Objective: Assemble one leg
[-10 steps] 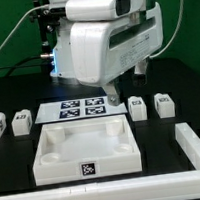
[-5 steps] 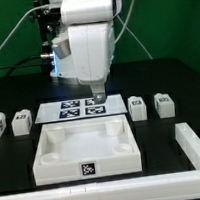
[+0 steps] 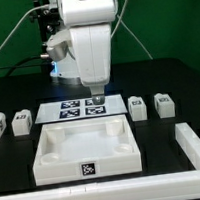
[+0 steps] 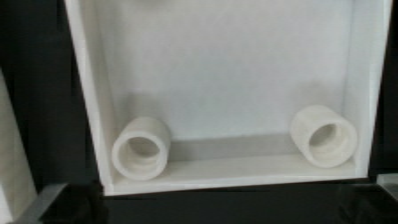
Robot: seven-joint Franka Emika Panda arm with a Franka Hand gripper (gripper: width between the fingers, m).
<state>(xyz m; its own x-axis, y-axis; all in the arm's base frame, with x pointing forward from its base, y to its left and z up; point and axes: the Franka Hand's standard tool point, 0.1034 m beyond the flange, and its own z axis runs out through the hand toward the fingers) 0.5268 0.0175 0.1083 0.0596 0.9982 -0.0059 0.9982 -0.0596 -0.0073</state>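
Since a second ago the wrist has turned about its own axis, so the pincer (image 3: 97, 91) now shows edge-on above the marker board (image 3: 51, 112); over the last half second almost nothing shifted. In the wrist view its fingers (image 4: 54, 205) stand wide apart with nothing between them, looking down into the square tabletop (image 3: 55, 165) and two of its corner sockets (image 4: 143, 150). The leg (image 3: 138, 106) stands on the counter (image 3: 176, 79) just beside the marker board, on the exterior view's right. A second leg (image 3: 165, 104) is beyond it, and two more (image 3: 21, 122) are on the left. The leg looks like a small, stiff, light plastic post with smooth faces. It is probably best pinched squarely across two opposite flat sides at mid-height, since a glancing touch could tip it over.
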